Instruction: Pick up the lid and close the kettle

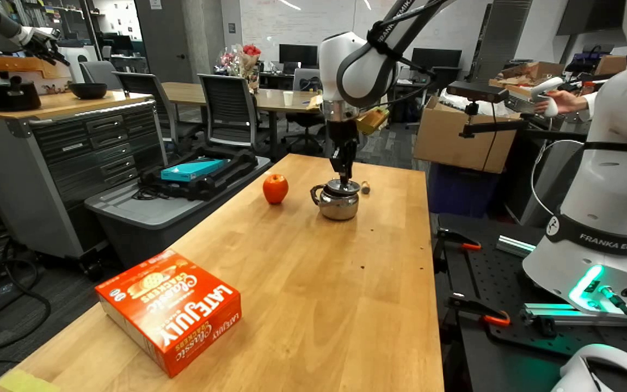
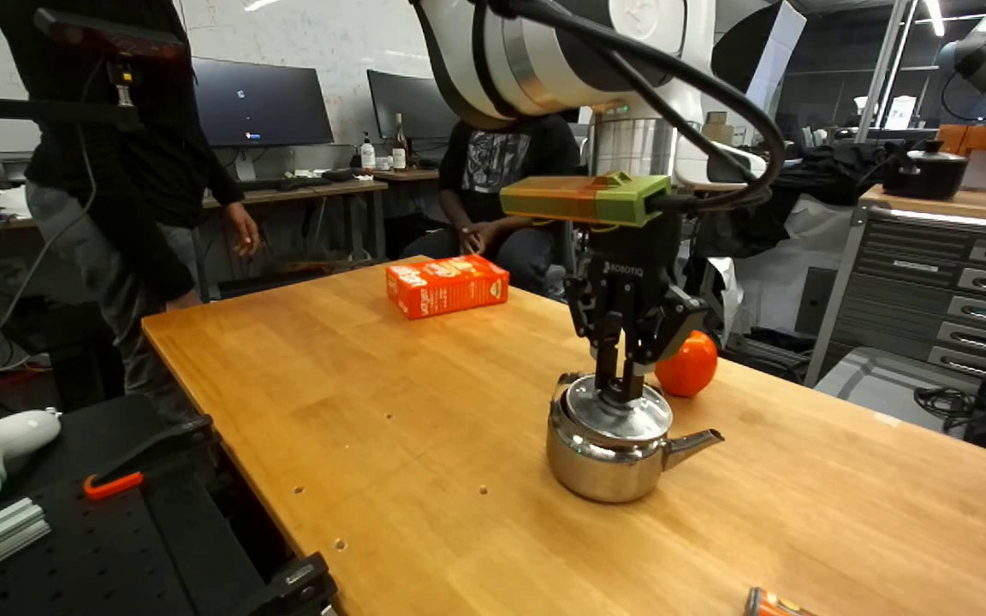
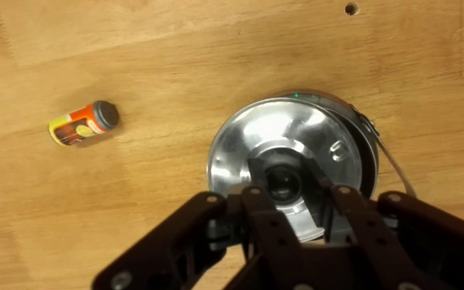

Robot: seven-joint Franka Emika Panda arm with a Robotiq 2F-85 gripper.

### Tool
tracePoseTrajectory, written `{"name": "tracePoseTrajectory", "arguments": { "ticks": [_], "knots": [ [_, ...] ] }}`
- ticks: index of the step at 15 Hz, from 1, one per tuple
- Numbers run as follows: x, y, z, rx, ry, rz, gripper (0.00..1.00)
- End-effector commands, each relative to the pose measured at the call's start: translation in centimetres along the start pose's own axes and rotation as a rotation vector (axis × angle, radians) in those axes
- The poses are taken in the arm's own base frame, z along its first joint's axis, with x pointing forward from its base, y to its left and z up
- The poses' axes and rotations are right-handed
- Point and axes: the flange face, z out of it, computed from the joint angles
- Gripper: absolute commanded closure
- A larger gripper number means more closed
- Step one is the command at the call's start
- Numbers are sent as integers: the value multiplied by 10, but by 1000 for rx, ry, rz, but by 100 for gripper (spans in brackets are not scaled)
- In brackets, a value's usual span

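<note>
Nearest in an exterior view, a small orange cylinder lies on the grained wooden table. Beyond stands a squat, shiny silver metal kettle; off-centre over its mouth, the black gripper pinches a round silver metal lid by its central knob. Behind sit a round red fruit and an orange cardboard box.

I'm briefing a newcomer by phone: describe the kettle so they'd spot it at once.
On the wooden table, look below the black gripper and the lid. The kettle there is squat, shiny and silver. Its spout and metal body set it apart from the red fruit and small capped cylinder.
</note>
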Motion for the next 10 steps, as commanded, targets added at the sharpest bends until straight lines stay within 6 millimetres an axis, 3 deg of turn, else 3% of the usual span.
{"name": "tracePoseTrajectory", "arguments": {
  "ticks": [1, 10],
  "knots": [
    [7, -5, 4, -28, 6, -11, 93],
    [5, -27, -11, -40, 34, -67, 93]
  ]
}}
